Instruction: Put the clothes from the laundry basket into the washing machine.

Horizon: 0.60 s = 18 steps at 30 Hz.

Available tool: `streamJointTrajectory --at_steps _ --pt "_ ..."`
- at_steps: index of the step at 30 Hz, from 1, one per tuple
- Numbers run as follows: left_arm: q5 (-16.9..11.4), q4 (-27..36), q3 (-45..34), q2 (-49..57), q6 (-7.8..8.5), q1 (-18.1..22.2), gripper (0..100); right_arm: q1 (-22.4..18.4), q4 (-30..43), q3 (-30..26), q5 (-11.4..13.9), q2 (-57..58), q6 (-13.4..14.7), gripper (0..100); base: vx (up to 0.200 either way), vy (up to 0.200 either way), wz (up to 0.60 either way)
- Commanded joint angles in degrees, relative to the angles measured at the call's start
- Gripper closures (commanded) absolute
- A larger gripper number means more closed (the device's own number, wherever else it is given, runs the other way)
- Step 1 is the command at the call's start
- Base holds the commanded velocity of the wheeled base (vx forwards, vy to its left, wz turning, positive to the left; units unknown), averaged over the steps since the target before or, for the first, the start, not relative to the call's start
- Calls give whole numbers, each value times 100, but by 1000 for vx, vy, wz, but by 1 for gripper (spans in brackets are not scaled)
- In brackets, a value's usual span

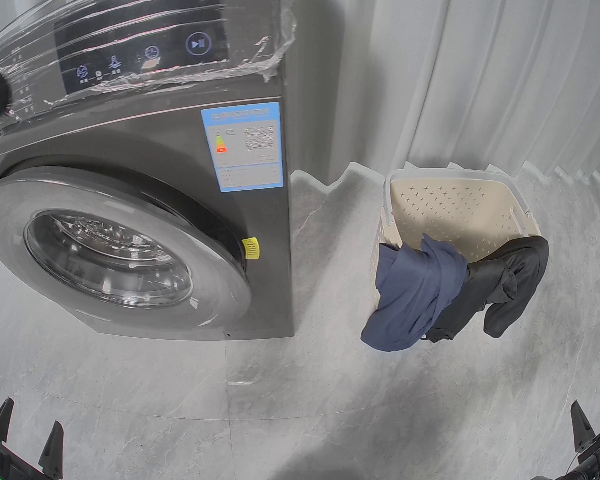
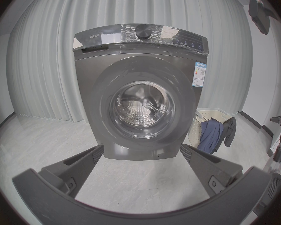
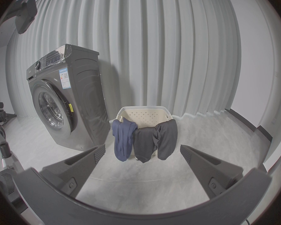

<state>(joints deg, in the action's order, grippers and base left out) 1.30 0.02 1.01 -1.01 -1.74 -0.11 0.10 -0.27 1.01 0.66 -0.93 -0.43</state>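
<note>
1. At the robot's left, low and close in, the left gripper (image 1: 28,428) is hanging with its fingers spread wide and is holding nothing. It is pointing straight at the washing machine (image 1: 180,135).
2. Ahead of that gripper, the machine's round door (image 1: 107,255) is sitting shut against the front panel, so the drum is not yet reachable.
3. To the right of the machine and apart from it, the laundry basket (image 1: 447,176) is standing upright on the floor (image 1: 300,395), in front of the curtain (image 1: 487,61).
4. Over the basket's near rim, a blue garment (image 1: 413,291) is draping down the outer wall, its long axis running downward toward the floor. Touching it on the right, a dark garment (image 1: 507,278) is hanging the same way.
5. At the robot's right, the right gripper (image 1: 595,411) is likewise standing wide and empty; in its wrist view it is facing the basket squarely.
6. Judgement: the clothes are lying forward and somewhat left of the right gripper, so the right arm is sitting nearer them. The left arm is sitting nearer the door, which is needing to be opened before any garment goes in.
</note>
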Motion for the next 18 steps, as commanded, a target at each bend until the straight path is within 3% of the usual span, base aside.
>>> streamJointTrajectory --at_steps 1,15,18 --pt "10 -2 -92 84 -1 -7 0 -1 -8 -101 4 66 -1 0 0 0 0" --pt "1 6 -92 84 -1 -7 0 -1 -8 -101 4 66 -1 0 0 0 0" --pt "1 -2 -92 84 -1 -7 0 -1 0 -101 4 66 -1 0 0 200 0"
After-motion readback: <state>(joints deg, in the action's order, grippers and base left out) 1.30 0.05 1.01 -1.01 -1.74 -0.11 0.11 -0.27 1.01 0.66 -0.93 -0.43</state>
